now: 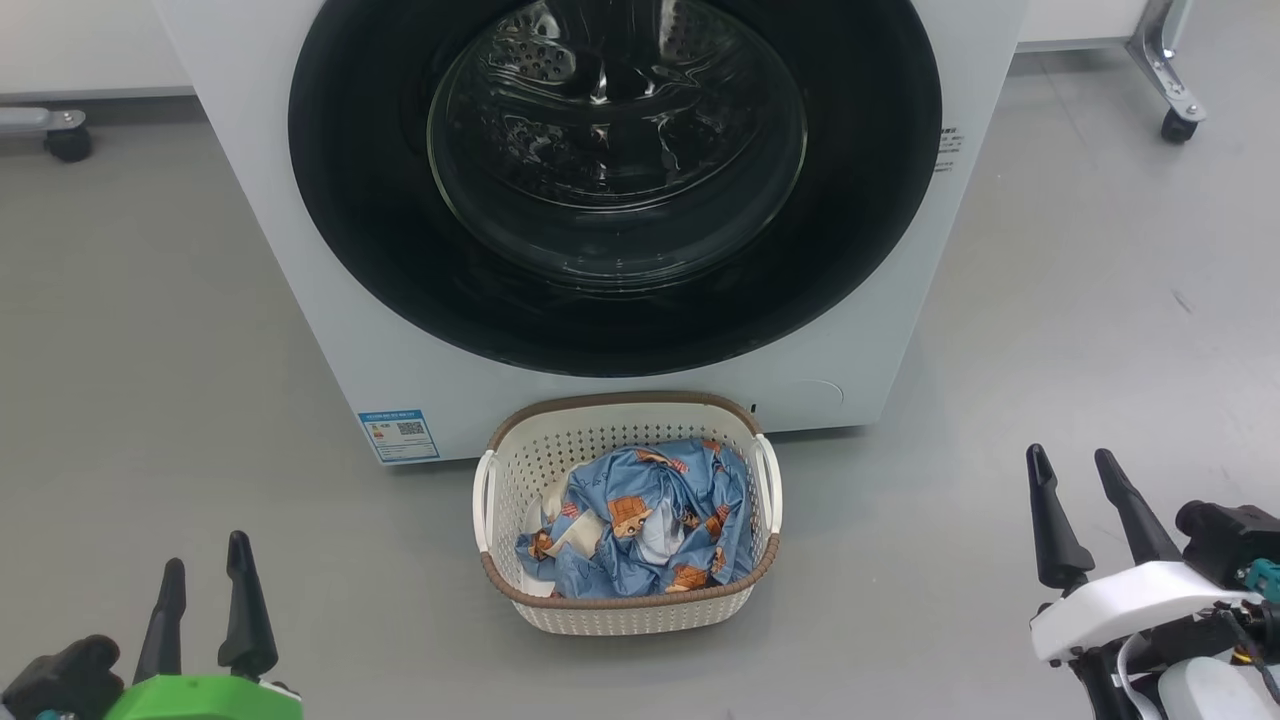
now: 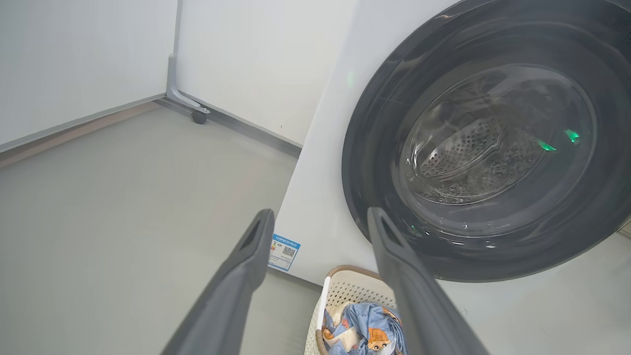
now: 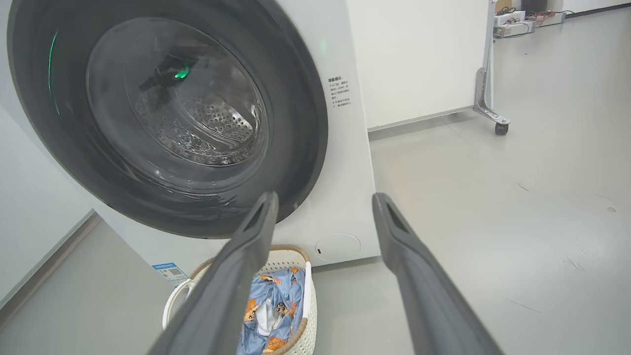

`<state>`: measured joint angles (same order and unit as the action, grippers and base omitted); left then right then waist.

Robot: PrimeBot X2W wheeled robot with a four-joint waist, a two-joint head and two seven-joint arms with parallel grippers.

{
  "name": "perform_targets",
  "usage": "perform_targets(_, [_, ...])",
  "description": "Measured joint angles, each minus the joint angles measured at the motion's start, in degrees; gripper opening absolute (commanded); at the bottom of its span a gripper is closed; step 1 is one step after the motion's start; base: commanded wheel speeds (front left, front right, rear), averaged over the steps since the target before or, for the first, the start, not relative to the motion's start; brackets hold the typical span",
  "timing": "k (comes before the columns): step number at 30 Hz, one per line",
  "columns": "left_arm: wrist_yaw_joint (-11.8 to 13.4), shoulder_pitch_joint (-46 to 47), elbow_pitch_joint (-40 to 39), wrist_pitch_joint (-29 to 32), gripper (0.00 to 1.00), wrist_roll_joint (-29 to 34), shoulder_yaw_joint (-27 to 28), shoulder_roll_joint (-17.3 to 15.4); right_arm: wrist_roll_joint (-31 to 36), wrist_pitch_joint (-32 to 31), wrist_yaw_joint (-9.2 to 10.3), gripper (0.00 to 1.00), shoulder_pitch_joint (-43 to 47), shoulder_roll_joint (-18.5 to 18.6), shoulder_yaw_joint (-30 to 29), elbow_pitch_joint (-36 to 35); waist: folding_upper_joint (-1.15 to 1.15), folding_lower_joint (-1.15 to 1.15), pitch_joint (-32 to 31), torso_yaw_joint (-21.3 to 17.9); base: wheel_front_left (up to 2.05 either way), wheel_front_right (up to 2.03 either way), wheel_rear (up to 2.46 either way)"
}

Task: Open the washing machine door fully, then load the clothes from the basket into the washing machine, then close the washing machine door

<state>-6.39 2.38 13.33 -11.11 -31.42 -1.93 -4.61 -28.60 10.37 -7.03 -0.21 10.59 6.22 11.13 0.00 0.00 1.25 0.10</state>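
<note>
Dark-fingered, spread wide and holding nothing: left pincer [image 1: 205, 552] and right pincer [image 1: 1069, 455], low and well apart from everything. Farther out on the floor [image 1: 150, 350], cream-white basket [image 1: 620, 400] with the clothes [image 1: 640, 520] heaped inside (none taken out), just before the washing machine [image 1: 270, 250]. Beyond, washing machine door [image 1: 360, 200] shut flush, so seemingly nothing done yet: opening, loading, closing all left.
</note>
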Motion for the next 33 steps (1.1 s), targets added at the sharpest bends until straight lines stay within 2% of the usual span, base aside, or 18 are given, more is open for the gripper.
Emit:
perform_targets(21, [0.0,-0.3,-1.1,-3.1,1.0,19.1,1.0,0.9,18.0,3.7,-0.03,1.0,0.0,0.0,0.0,0.3,0.0,0.0,0.3,0.0,0.0,0.0,0.0])
perform_targets(33, [-0.1,-0.3,-1.2,-3.1,1.0,19.9,1.7,1.2,18.9,4.0,-0.04,1.0,0.0,-0.6,-1.1,0.4,0.0,0.0,0.3,0.4,0.0,0.0,0.0])
